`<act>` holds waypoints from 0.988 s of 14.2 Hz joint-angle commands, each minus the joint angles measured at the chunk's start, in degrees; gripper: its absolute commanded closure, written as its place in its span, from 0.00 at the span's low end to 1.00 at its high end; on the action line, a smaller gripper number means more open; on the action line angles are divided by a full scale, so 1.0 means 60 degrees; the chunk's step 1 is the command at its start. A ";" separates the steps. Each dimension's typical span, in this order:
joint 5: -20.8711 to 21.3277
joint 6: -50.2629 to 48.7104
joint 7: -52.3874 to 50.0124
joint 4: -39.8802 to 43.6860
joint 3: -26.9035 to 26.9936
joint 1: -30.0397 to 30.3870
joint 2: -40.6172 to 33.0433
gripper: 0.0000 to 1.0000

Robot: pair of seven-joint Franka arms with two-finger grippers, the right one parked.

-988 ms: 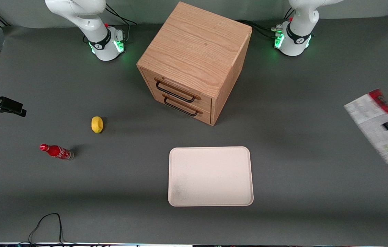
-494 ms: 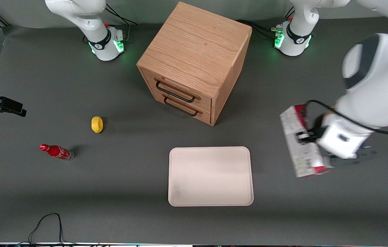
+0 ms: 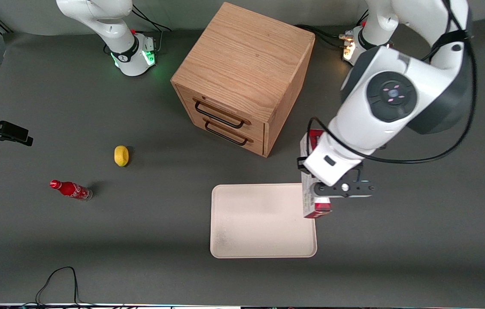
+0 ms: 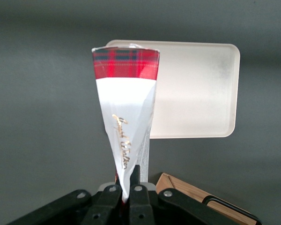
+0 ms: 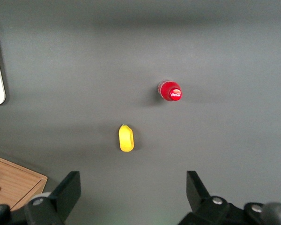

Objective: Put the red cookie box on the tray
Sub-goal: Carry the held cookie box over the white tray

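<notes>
My gripper hangs in the air over the dark grey worktop, at the edge of the large flat cream-white rectangular tray that faces the working arm's end of the table. My fingers are pinched close together on the long, thin red cookie box, a flat carton with a red tartan end, a white narrow side with gold script and a grey-white printed face. From the wrist view the red cookie box sticks out away from my gripper with its tartan end farthest from me, and the tray lies below it on the worktop, its rounded corners and low rim plain to see. In the front view the box's lower red end overlaps the tray's edge, while the rest of it is largely hidden under my wrist; it is held up off the tray, not resting on it. A light oak wooden cabinet with two drawers and black handles stands farther from the front camera than the tray. Toward the parked arm's end of the table are a small yellow lemon-like object and, nearer the front camera, a small red soda bottle standing upright.
</notes>
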 commanded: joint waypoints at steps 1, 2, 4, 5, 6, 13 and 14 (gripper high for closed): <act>0.0277 0.0228 -0.0540 0.0399 0.0166 -0.0135 0.0843 1.00; 0.0467 0.0433 -0.0555 0.0326 0.0152 -0.0135 0.1107 1.00; 0.0775 0.1047 -0.0788 0.0107 0.0151 -0.0150 0.1664 1.00; 0.0921 0.1413 -0.1022 -0.0098 0.0151 -0.0150 0.1855 1.00; 0.1082 0.1837 -0.1068 -0.0361 0.0151 -0.0150 0.2002 1.00; 0.1421 0.3773 -0.0878 -0.0905 0.0166 -0.0018 0.3042 1.00; 0.1421 0.3891 -0.0820 -0.0905 0.0166 -0.0003 0.3087 1.00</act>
